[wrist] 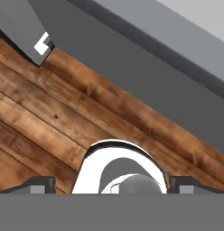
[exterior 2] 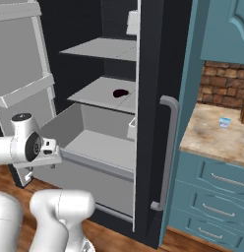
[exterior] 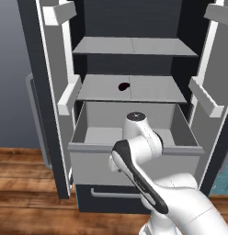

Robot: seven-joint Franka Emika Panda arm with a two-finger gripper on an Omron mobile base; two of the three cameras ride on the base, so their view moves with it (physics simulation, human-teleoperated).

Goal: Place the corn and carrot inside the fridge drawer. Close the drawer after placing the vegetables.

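The fridge drawer (exterior: 89,166) stands pulled out of the open fridge, a wide light-grey box with a raised rim. In the right base view the fridge drawer (exterior 2: 97,143) shows a bare grey floor. The corn and the carrot are out of view; my arm hides part of the drawer's inside in the left base view. My gripper (wrist: 113,186) hangs in front of the drawer and points down at the wooden floor (wrist: 50,113). Its fingertips (wrist: 39,184) stand wide apart and open, with nothing held between them. The drawer's grey front (wrist: 154,67) runs across the top of the hand view.
Both fridge doors are swung open, the left door (exterior: 51,92) and the right door (exterior 2: 153,123) with its long handle (exterior 2: 168,152). A small dark object (exterior: 123,86) lies on the shelf above the drawer. A dark drawer with a bar handle (exterior: 106,193) sits below. Blue cabinets (exterior 2: 212,182) stand to the right.
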